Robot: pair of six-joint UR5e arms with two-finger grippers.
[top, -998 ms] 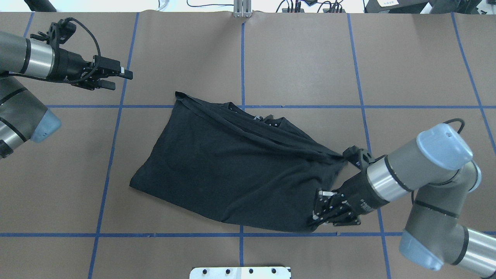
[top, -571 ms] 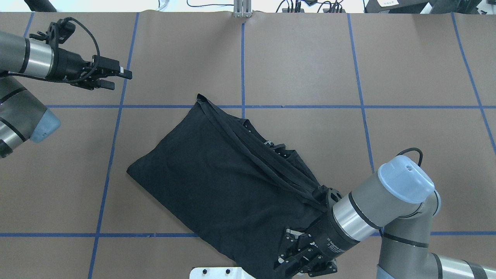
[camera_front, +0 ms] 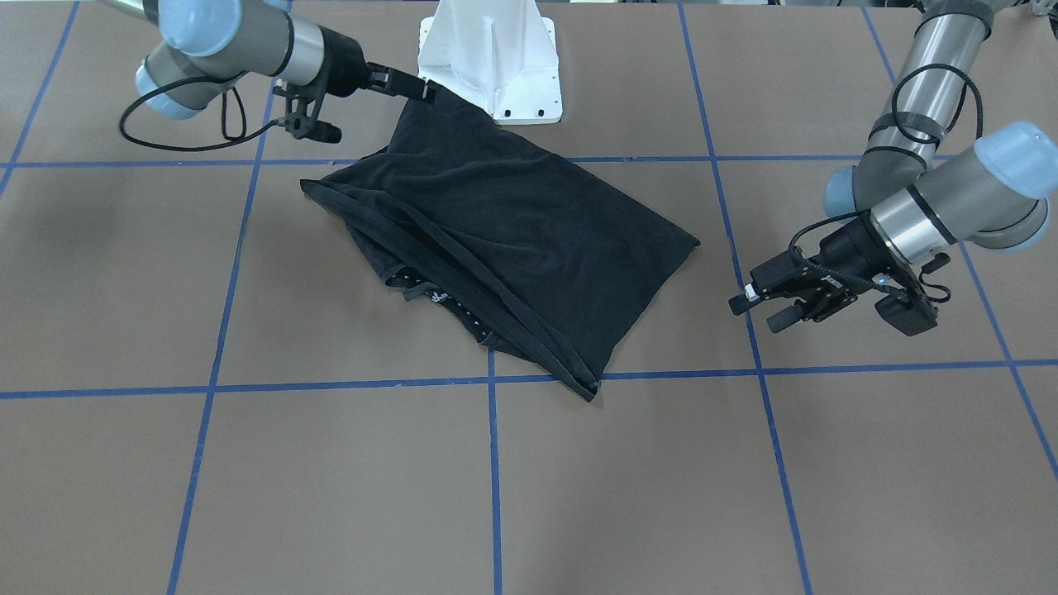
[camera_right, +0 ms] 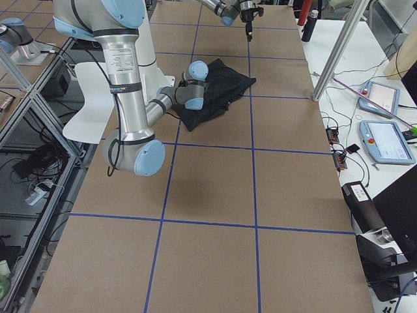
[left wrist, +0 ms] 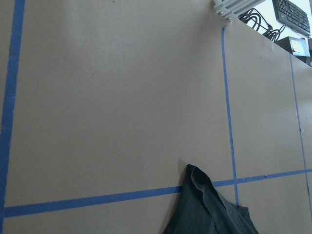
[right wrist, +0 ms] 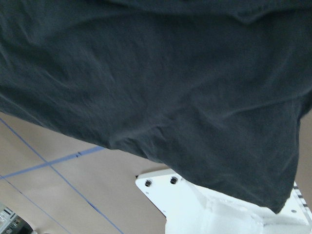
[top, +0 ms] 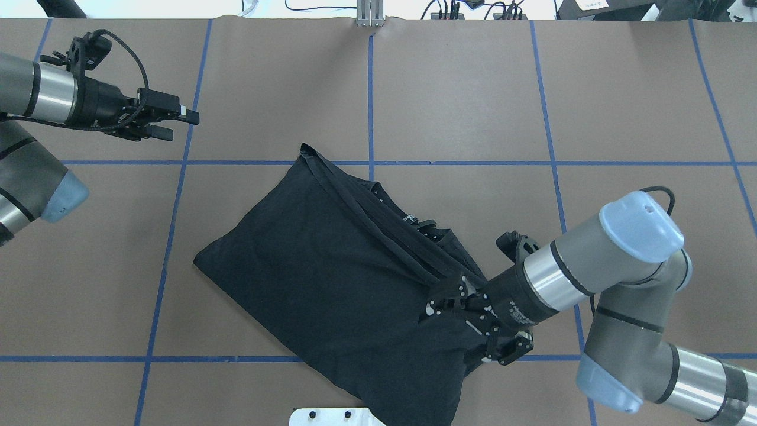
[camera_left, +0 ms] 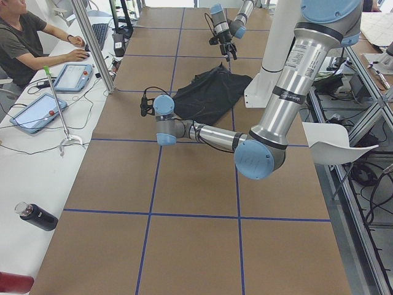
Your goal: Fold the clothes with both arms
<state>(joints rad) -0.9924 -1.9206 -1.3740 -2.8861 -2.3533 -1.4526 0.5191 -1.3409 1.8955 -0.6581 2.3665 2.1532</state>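
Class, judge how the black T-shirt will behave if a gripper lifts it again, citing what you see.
Probably floppy: the T-shirt lies under the right gripper in folds, keeping no shape. Likely light: a pinch on one corner raised that end. It may drag and bunch, since it lies creased on the table.

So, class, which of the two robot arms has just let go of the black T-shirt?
The right arm, its jaws opening above the T-shirt; the left arm hangs apart from it, jaws open, empty.
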